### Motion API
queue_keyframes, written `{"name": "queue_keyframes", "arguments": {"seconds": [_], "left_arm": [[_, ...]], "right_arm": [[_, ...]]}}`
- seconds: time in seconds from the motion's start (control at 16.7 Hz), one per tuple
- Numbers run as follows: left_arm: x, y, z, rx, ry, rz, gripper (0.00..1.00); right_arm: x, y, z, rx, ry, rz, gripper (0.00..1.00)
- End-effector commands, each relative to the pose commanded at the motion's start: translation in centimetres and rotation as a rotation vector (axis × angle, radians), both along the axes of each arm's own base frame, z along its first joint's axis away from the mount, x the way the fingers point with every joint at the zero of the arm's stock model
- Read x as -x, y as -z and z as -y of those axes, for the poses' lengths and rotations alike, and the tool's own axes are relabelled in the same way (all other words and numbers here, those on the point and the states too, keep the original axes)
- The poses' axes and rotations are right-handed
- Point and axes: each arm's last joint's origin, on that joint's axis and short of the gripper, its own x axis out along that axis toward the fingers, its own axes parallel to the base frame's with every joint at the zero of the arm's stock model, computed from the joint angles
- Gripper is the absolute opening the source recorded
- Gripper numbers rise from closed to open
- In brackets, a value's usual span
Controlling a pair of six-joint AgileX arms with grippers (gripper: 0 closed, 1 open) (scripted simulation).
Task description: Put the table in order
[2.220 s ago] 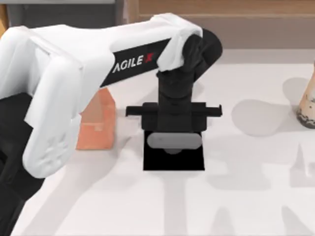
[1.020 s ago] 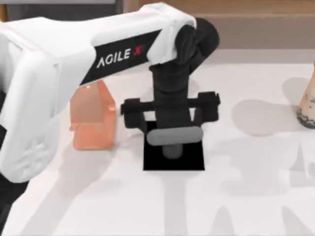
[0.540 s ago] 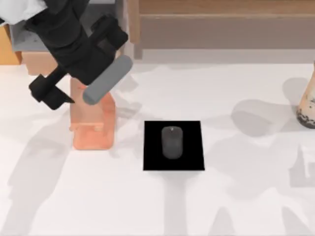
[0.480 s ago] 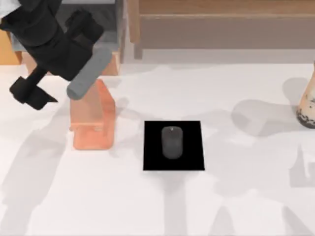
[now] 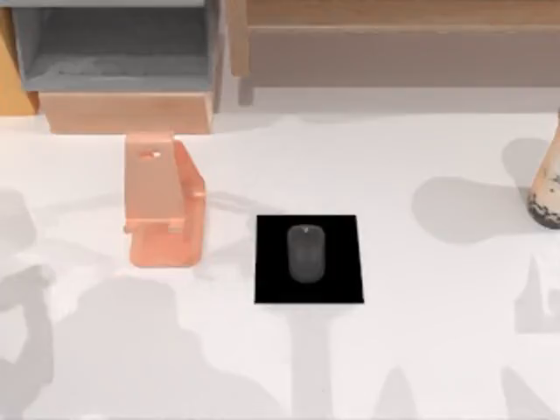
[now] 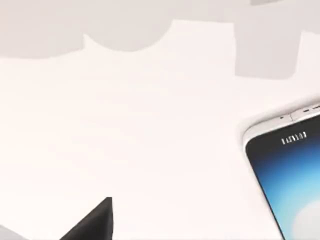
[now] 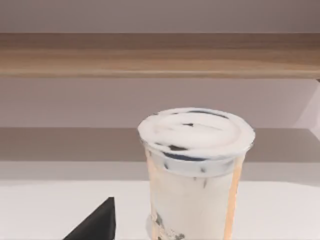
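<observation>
**Table, no arms overhead**

You see the white table (image 5: 420, 367) spanning the view. Left: orange block (image 5: 162, 210). Centre: mouse (image 5: 305, 253) on black pad (image 5: 271, 284). Far right: drink cup (image 5: 547, 188). Claw states: cannot tell.

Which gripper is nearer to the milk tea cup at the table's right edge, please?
Right. The right gripper faces the milk tea cup close ahead; the left gripper hangs over the table beside a phone.
</observation>
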Motion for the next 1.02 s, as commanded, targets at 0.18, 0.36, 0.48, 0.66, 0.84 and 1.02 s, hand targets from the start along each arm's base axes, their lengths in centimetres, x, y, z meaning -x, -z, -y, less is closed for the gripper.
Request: {"name": "queue_keyframes", "arguments": {"seconds": [0.18, 0.36, 0.48, 0.66, 0.84, 1.02], "left_arm": [[3.7, 2.7, -3.7, 0.065, -0.289, -0.076, 1.0], [5.8, 4.3, -5.0, 0.109, -0.435, -0.127, 1.0], [6.0, 4.5, -5.1, 0.114, -0.449, -0.132, 1.0], [5.9, 4.4, -5.1, 0.111, -0.444, -0.131, 1.0], [5.9, 5.5, -5.2, 0.114, -0.449, -0.134, 1.0], [5.8, 8.0, -5.3, 0.112, -0.449, -0.129, 1.0]], "right_arm": [[0.0, 0.0, 0.0, 0.0, 0.0, 0.0, 1.0], [0.0, 0.0, 0.0, 0.0, 0.0, 0.0, 1.0], [0.0, 0.0, 0.0, 0.0, 0.0, 0.0, 1.0], [0.0, 0.0, 0.0, 0.0, 0.0, 0.0, 1.0], [0.0, 0.0, 0.0, 0.0, 0.0, 0.0, 1.0], [0.0, 0.0, 0.0, 0.0, 0.0, 0.0, 1.0]]}}
